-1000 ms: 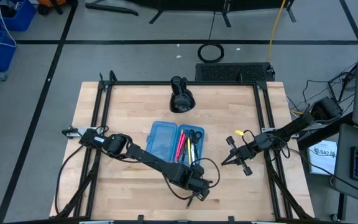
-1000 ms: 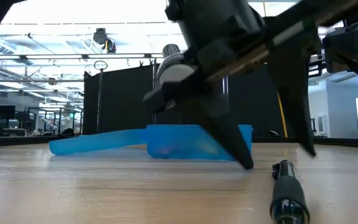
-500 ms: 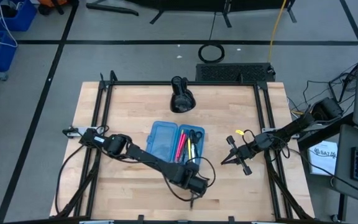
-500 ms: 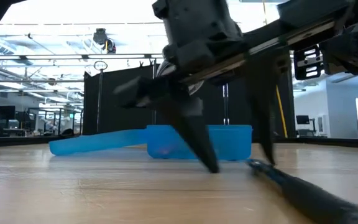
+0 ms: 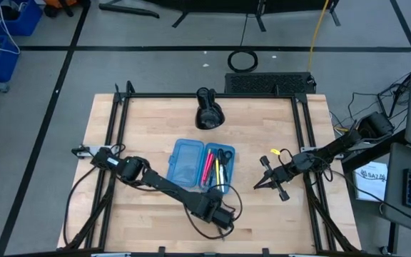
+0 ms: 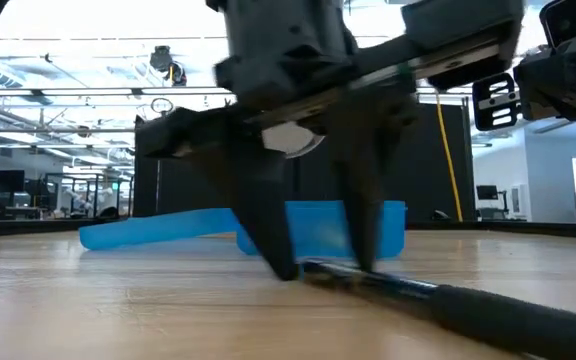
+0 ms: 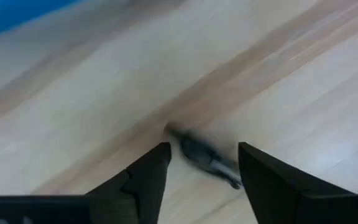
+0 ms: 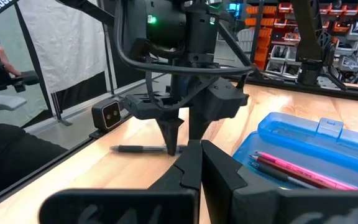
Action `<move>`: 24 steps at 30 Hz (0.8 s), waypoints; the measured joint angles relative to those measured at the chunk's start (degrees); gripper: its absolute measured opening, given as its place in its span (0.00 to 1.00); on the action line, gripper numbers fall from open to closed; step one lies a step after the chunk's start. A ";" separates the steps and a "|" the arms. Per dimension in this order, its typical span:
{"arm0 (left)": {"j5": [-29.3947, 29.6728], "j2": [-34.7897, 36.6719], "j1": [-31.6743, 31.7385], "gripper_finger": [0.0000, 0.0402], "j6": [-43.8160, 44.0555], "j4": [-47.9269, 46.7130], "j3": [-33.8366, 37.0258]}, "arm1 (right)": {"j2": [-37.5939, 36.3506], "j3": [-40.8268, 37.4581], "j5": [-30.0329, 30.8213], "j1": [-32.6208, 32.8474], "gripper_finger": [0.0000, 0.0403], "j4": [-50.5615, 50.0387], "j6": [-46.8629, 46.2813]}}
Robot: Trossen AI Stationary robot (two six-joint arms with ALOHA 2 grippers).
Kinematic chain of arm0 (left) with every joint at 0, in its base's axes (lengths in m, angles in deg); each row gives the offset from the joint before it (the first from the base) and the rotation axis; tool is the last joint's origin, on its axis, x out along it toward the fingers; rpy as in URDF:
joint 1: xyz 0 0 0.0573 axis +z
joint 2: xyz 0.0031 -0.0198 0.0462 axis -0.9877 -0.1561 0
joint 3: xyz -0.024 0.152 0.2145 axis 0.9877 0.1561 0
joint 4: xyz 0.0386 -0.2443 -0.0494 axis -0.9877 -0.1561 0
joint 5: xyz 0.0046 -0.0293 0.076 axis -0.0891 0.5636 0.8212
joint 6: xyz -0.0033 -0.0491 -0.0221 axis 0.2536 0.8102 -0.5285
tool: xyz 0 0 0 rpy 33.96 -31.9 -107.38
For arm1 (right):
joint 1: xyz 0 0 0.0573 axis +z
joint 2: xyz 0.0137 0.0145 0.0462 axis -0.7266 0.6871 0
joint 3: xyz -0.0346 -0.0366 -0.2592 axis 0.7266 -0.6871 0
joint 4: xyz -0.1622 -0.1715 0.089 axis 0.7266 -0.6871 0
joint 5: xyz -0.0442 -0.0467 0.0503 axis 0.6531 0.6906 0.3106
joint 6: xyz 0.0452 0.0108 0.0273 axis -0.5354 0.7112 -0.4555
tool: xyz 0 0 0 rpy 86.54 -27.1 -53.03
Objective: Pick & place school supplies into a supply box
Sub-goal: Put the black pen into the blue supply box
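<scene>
A black pen lies flat on the wooden table near its front edge. My left gripper points down over it, open, with one fingertip on each side of the pen's far end, close to the table. The open blue supply box lies behind it at mid-table, with pink, yellow and dark pens in its right half. My right gripper waits shut and level, to the right of the box. My left gripper stands astride the black pen's far end, coming from above with its fingers across the pen. The pen lies flat on the table. Whether either finger touches it, I cannot tell.
A bulky black lamp-like object stands at the back of the table, behind the box. Black frame rails run along the left and right sides. Bare wood lies left of my left gripper.
My left gripper has come down toward the table and shifted a little toward its left edge, rolling as it went, so that its fingers now straddle the pen. The pen has swung about on the table, its far end moving along with the fingers.
</scene>
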 joint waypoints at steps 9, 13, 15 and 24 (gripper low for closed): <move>-3.18 0.06 -2.98 0.30 3.95 -8.45 0.00 | 0.00 0.02 -0.02 0.00 0.00 -0.02 -0.39; -2.61 0.06 -3.19 0.22 -0.68 -9.79 0.00 | 0.00 0.00 -0.02 0.00 0.00 0.00 -0.42; -3.11 0.06 -2.75 0.19 -3.68 -10.41 0.00 | 0.00 0.01 -0.02 0.00 0.00 0.00 -0.43; -3.44 0.08 -1.60 0.13 -12.12 -11.99 0.00 | 0.00 0.00 -0.02 0.02 0.00 0.00 -0.46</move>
